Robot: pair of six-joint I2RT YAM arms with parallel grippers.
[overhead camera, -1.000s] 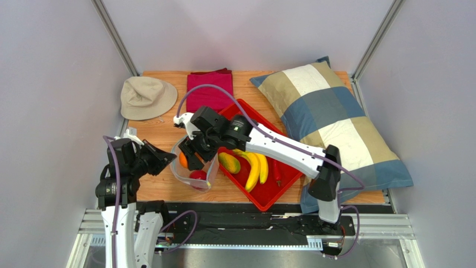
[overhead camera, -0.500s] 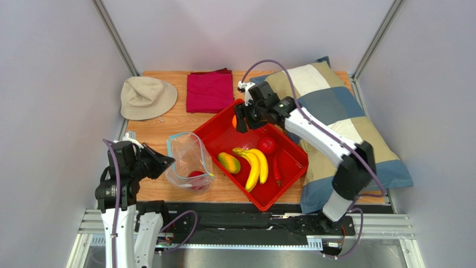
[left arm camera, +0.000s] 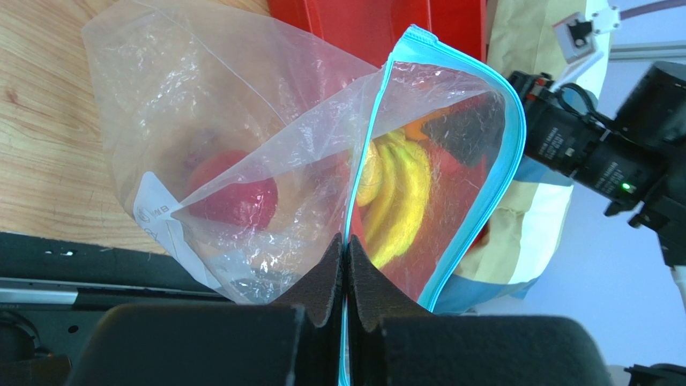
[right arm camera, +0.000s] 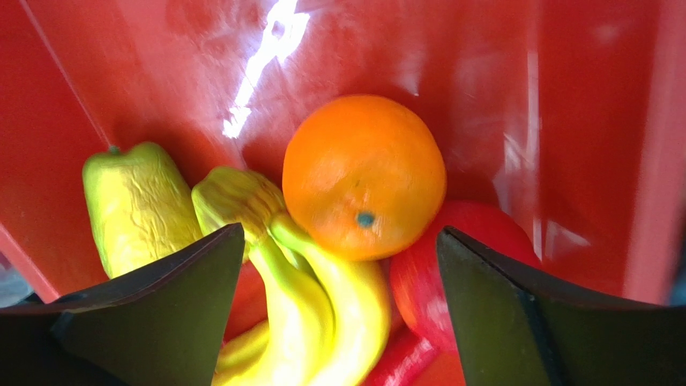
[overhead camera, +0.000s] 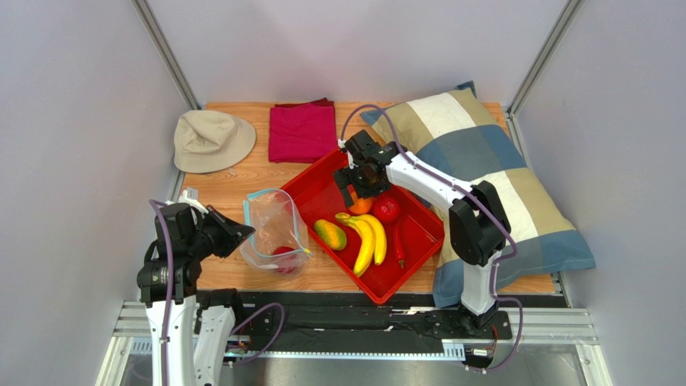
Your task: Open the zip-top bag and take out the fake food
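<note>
The right gripper (overhead camera: 360, 189) points down mid-frame, jaws spread over the orange (right arm camera: 364, 177). The left gripper (left arm camera: 346, 265) pinches the zip-top bag (overhead camera: 274, 225) by its rim, mouth gaping upward.

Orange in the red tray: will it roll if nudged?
Probably rolls easily: the orange is round and smooth. Here the bananas and apple beside it, plus the tray walls, should check it. It looks like moulded plastic, so likely light and stiff.

wooden table (overhead camera: 233, 191) is carrying: tan hat (overhead camera: 211, 140) sitting back-left | magenta cloth (overhead camera: 302, 131) lying beside it | red tray (overhead camera: 320, 195) sitting mid | checked pillow (overhead camera: 483, 153) sprawling right | zip-top bag (overhead camera: 270, 221) resting front-left
</note>
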